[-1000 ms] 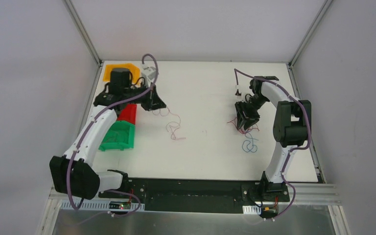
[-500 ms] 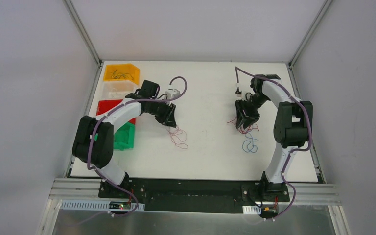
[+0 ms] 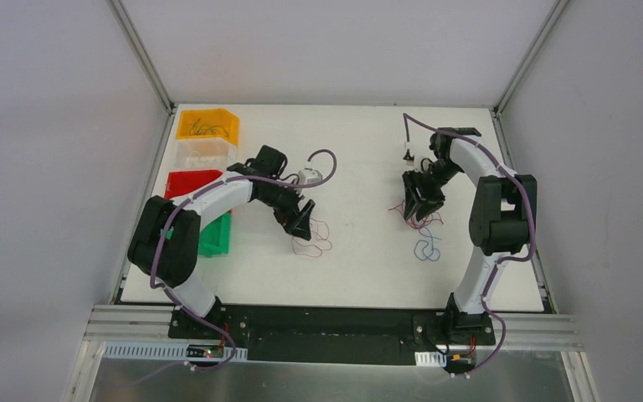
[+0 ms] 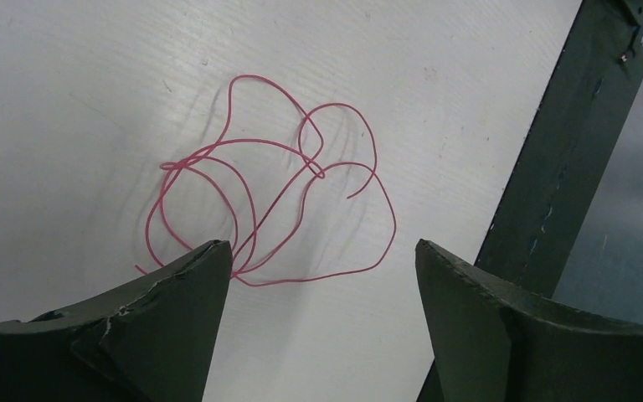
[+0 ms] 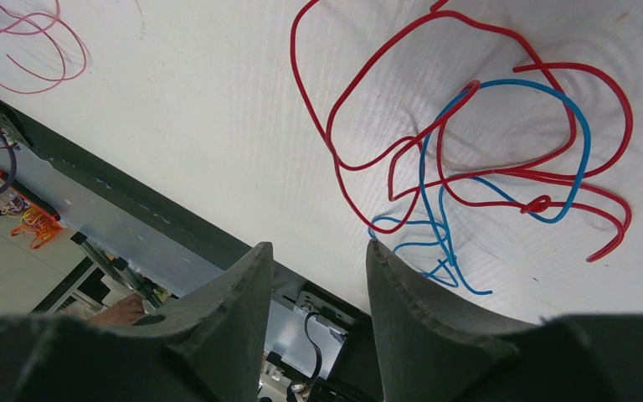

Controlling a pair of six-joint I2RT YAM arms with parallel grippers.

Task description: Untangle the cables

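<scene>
A loose curl of thin red cable (image 3: 316,239) lies left of the table's centre. My left gripper (image 3: 301,219) hangs just over its far-left side. In the left wrist view the loops (image 4: 251,142) spread ahead of the left gripper (image 4: 322,251), which is open wide with nothing between its fingers; one strand runs behind the left fingertip (image 4: 209,260). At the right, red cables (image 3: 435,221) tangle with a blue cable (image 3: 427,249). My right gripper (image 3: 419,205) stands over them. Its wrist view shows the red (image 5: 630,109) and blue (image 5: 586,134) strands crossing; the right gripper (image 5: 318,251) is open and empty.
Along the left edge stand an orange bin (image 3: 208,124) holding wires, a clear bin (image 3: 205,151), a red bin (image 3: 192,180) and a green bin (image 3: 215,239). The black front rail (image 4: 552,167) runs along the table's near edge.
My left arm swung from beside the bins to right and nearer, and its gripper went from shut to wide open. The red loops shifted a little right. The right arm stayed still.
</scene>
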